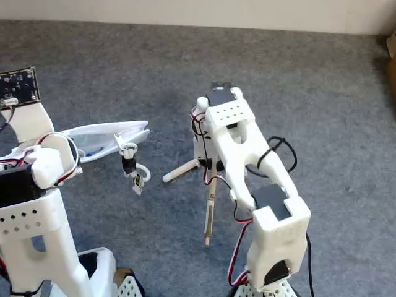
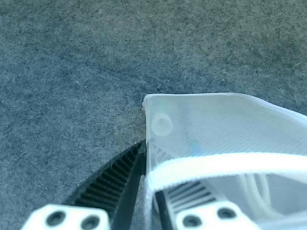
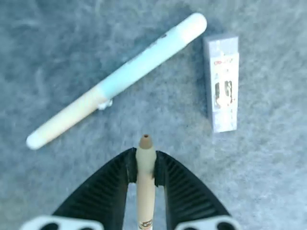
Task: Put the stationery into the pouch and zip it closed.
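Note:
A white mesh pouch (image 1: 108,139) is held up over the grey carpet at the left, its mouth toward the middle, with a zip pull and ring (image 1: 133,168) hanging off that end. My left gripper (image 2: 144,155) is shut on the pouch (image 2: 216,127) at its edge, and something white and tube-like lies inside. My right gripper (image 3: 145,160) is shut on a beige pencil (image 3: 145,165). In the high view the pencil (image 1: 209,213) slants back under the right arm. A white, pale blue and beige pen (image 3: 115,81) lies on the carpet just beyond the pencil's tip, beside a small pale box (image 3: 221,84). The pen (image 1: 181,170) lies between the pouch and the right arm.
Grey carpet (image 1: 322,93) covers the whole work area, with open floor at the back and right. The two arm bases stand at the front edge. A small circuit board (image 1: 18,86) sits at the far left.

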`<move>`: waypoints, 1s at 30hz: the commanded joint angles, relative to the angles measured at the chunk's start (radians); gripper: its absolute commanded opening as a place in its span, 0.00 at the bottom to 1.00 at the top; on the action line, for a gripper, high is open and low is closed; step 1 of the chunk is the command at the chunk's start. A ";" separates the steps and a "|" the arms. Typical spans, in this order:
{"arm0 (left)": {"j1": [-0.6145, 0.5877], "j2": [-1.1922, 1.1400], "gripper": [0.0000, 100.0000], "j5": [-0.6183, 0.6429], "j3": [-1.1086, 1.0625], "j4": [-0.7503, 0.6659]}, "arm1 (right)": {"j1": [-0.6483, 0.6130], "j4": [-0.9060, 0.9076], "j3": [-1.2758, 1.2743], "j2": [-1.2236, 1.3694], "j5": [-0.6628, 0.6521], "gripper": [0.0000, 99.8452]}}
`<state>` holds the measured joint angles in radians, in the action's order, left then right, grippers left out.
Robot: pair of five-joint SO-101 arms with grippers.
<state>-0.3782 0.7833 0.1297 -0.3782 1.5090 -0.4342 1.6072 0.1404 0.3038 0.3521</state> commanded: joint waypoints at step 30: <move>-0.008 0.004 0.01 -0.008 0.008 -0.020 | -0.133 -0.418 -0.608 -1.129 -0.098 0.01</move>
<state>-0.3782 0.7833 0.1297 -0.3782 1.5090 -0.5539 1.3019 -0.4150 -0.6582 0.2708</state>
